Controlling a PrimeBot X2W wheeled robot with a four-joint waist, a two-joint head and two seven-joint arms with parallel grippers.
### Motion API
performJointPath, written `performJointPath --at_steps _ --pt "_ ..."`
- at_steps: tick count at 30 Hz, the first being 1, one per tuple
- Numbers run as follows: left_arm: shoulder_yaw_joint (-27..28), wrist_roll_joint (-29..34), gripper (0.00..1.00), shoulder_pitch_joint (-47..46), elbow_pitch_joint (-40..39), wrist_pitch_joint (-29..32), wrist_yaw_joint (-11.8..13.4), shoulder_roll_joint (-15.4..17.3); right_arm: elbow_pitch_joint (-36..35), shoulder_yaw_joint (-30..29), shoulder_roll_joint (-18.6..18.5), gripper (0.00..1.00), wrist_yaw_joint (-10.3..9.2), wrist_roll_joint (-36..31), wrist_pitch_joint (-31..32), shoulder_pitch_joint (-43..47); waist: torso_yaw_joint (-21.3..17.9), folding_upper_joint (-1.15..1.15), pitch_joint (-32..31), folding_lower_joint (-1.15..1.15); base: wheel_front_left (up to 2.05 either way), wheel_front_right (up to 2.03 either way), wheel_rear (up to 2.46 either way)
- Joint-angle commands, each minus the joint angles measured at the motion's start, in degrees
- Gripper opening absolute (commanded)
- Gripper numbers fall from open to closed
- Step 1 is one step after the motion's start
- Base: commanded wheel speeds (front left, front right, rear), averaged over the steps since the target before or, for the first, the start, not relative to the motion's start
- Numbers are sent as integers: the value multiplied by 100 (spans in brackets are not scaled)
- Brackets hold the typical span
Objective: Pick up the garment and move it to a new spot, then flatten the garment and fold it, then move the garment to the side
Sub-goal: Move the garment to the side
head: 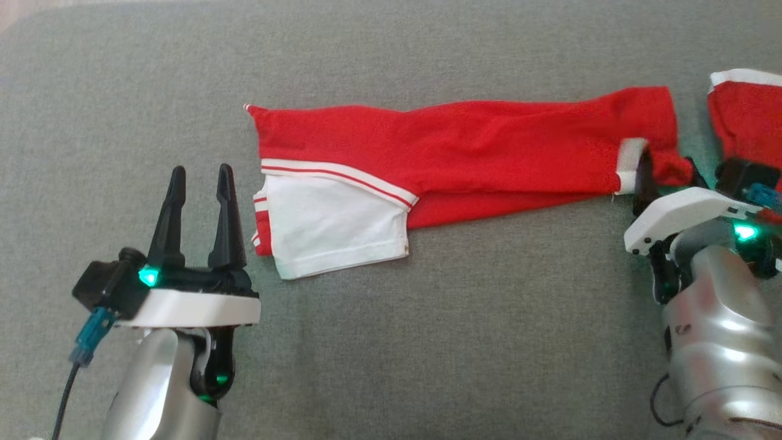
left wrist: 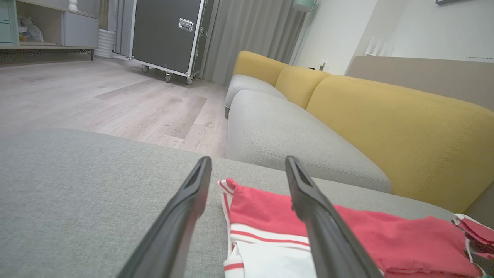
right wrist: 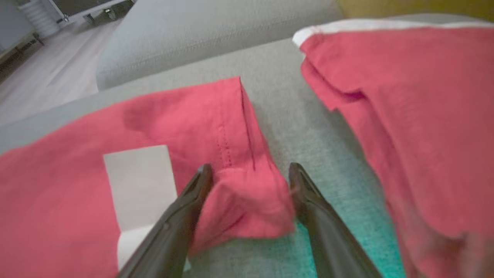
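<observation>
Since the fold needs both ends, I keep the left fingers (head: 226, 214) wide open and empty, just near-left of the red-and-white garment (head: 464, 153). The right fingers (right wrist: 181, 220) are spread wide too, straddling its bunched right corner, apparently unclamped. The garment lies stretched left-to-right on the grey sofa cushion (head: 427, 336), white panel near-left, lightly wrinkled.

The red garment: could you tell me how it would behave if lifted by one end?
Probably floppy: the red garment lies flat in creased, folded layers, so it would likely droop and unfold. It looks thin, so probably light. The fold bunched between the right gripper's open fingers suggests pushing would wrinkle it.
</observation>
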Motion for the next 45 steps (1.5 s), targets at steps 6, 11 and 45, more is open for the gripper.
performJointPath --at_steps 6,11,45 --pt "104 -51 100 -338 -167 -29 -32 136 480 -185 29 69 -4 -466 203 -433 84 0 110 -1 0 0 0" --pt "134 -62 100 -344 -135 -29 -32 117 599 -168 29 0 -4 -590 -99 -629 -6 0 51 -1 0 0 0" --pt "318 43 100 172 -315 -29 -33 16 -1265 2739 22 0 -4 1327 -130 -211 93 0 -1082 -1 0 0 0"
